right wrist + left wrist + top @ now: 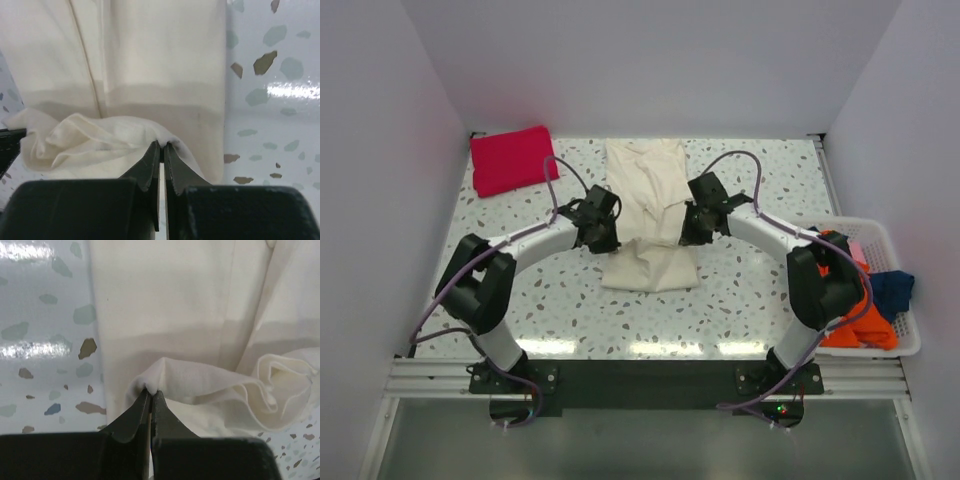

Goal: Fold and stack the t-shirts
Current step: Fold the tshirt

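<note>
My left tool (pixel 150 391) and right tool (pixel 161 145) each pinch a raised fold of the cream t-shirt (pixel 645 175) lying mid counter (pixel 750 300); the red t-shirt (pixel 510 158) sits far left.

Rt: basket (pixel 860 224); far-L corner: red tee (pixel 512 158)

Cream t-shirt (pixel 645 190) at centre, left tool (pixel 610 240) and right tool (pixel 686 237) at its edges, red t-shirt (pixel 512 158) far left

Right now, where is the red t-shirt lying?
In the top view, the folded red t-shirt lies in the far left corner of the table, left of the cream t-shirt.
</note>
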